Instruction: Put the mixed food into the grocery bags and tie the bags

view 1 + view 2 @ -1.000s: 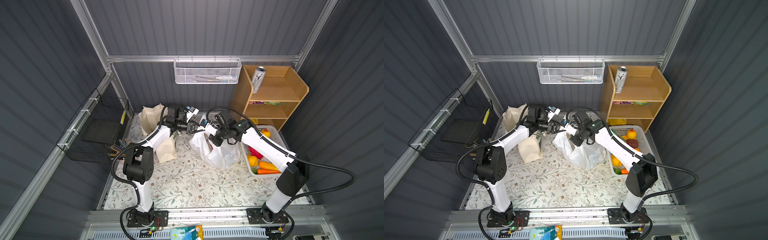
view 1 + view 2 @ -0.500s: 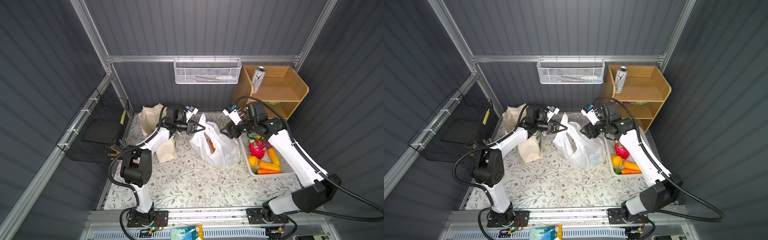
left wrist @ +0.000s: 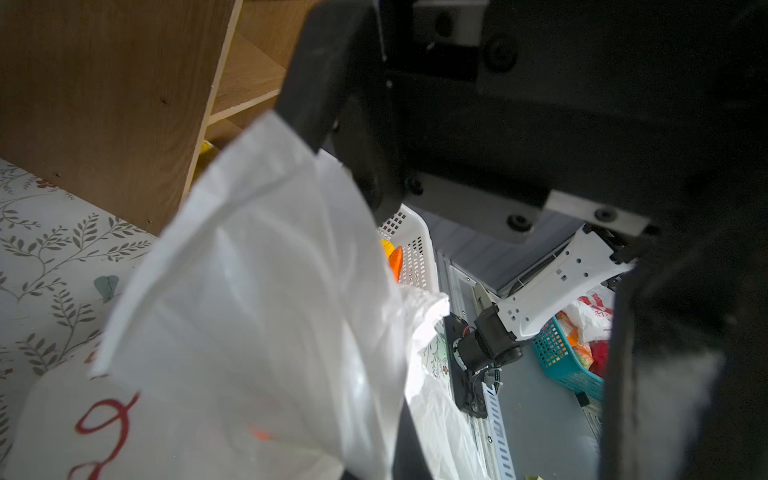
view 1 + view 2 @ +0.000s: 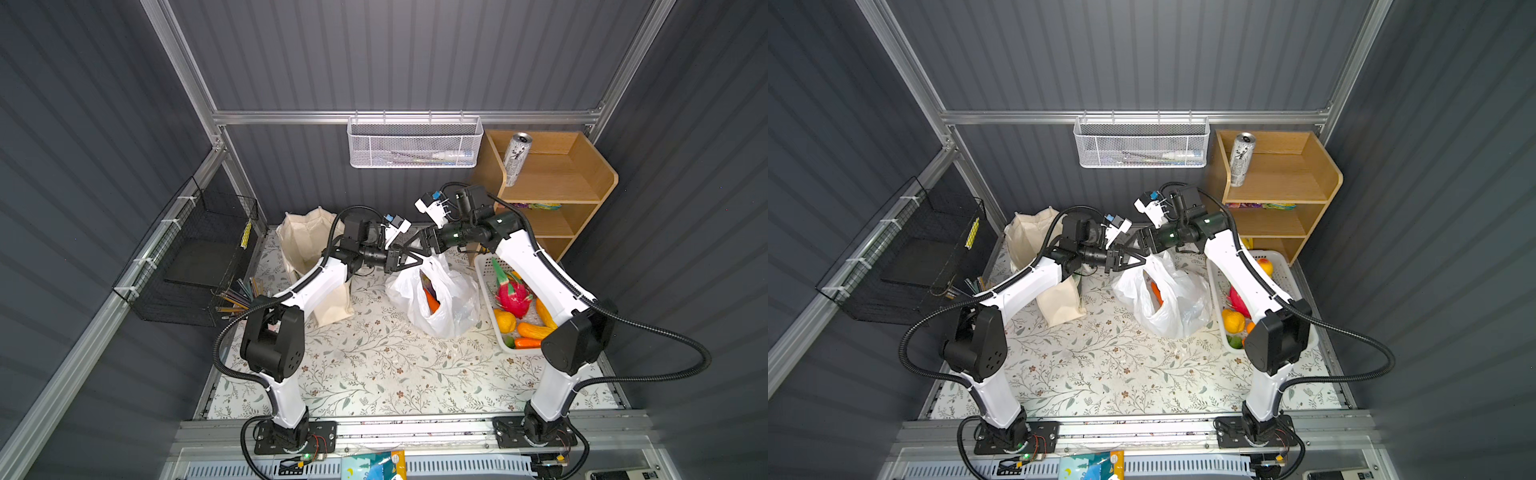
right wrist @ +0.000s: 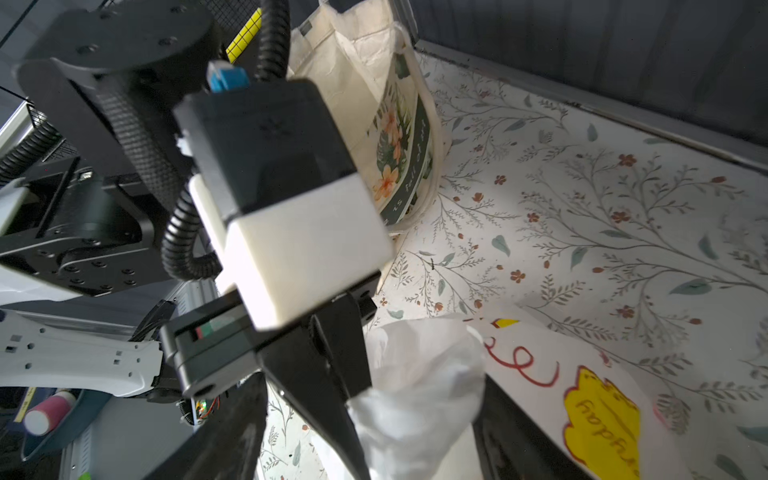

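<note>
2 bags, toy food
White plastic bag (image 4: 451, 318) open, orange food (image 4: 432, 304) inside; cream tote (image 4: 299, 245) upright nearby; dragon fruit (image 4: 513, 296) apart.

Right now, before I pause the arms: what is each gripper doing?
Left gripper: closed on the handle of the white plastic bag.
Right gripper: open, gripping nothing, jaws either side of that handle.

Probably lab rig, corrugated walls (image 4: 395, 54), aluminium frame (image 4: 291, 117)
</note>
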Controlling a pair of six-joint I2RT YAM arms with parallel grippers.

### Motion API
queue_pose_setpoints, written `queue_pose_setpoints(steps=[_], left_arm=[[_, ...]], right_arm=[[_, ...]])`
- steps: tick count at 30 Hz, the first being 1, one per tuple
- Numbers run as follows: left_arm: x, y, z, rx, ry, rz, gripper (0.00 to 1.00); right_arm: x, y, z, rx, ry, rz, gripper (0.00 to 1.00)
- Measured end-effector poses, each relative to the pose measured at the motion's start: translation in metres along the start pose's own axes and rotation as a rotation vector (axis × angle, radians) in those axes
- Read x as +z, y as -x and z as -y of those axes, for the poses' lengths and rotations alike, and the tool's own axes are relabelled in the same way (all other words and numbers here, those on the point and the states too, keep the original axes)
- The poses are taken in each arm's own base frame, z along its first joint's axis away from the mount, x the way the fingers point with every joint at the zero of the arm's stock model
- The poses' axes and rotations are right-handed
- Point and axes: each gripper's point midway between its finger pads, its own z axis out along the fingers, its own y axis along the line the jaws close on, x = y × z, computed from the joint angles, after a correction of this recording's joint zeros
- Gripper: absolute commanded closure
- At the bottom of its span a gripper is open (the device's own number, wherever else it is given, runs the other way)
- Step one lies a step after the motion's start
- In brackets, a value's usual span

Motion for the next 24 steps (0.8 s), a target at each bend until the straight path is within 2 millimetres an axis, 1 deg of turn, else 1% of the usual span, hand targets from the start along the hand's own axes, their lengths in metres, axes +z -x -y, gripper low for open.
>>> queue_pose_setpoints(steps=[1,2,3,4,5,6,7,8,9,10,13,16,18,20,24], left_arm=[[0.000,0.000,0.000,-0.001,0.000,0.000,1.00],[0.000,0.000,0.000,0.000,0.000,0.000,1.00],[0.000,0.000,0.000,0.000,-0.001,-0.001,1.00],[0.000,0.000,0.000,0.001,-0.001,-0.001,1.00],[0.000,0.000,0.000,0.003,-0.001,-0.001,1.00],[0.000,-0.001,0.000,0.002,0.000,-0.002,1.00],[0.000,-0.001,0.000,0.004,0.000,-0.002,0.99],[0.000,-0.001,0.000,0.007,0.000,-0.001,0.90],[0.000,-0.001,0.000,0.011,0.002,0.001,0.86],[0.000,-0.002,0.001,0.013,0.006,0.001,0.83],[-0.003,-0.013,0.002,-0.006,0.019,-0.006,0.77],[-0.006,-0.022,0.001,-0.023,0.029,-0.009,0.76],[-0.007,-0.025,-0.001,-0.029,0.041,-0.007,0.78],[-0.009,-0.026,-0.005,-0.038,0.057,-0.004,0.81],[-0.010,-0.025,-0.011,-0.042,0.076,0.013,0.81]], right_arm=[[0.001,0.000,-0.001,0.004,0.002,0.000,0.29],[0.000,0.001,-0.001,0.008,0.002,0.005,0.36],[0.000,0.003,0.000,0.010,0.003,0.012,0.49],[-0.001,0.006,0.000,0.019,0.004,0.022,0.73],[-0.003,0.008,0.002,0.027,0.004,0.031,0.94],[-0.004,0.010,0.004,0.039,0.003,0.038,1.00],[-0.006,0.012,0.007,0.049,0.001,0.048,1.00],[-0.008,0.014,0.009,0.064,-0.003,0.055,1.00],[-0.009,0.014,0.011,0.076,-0.006,0.057,1.00],[-0.009,0.015,0.014,0.086,-0.011,0.063,1.00],[-0.011,0.014,0.025,0.111,-0.036,0.081,1.00],[-0.018,0.007,0.036,0.143,-0.073,0.095,1.00],[-0.022,0.003,0.041,0.160,-0.093,0.104,1.00],[-0.027,-0.001,0.043,0.172,-0.107,0.113,1.00],[-0.032,-0.004,0.042,0.178,-0.117,0.139,1.00]])
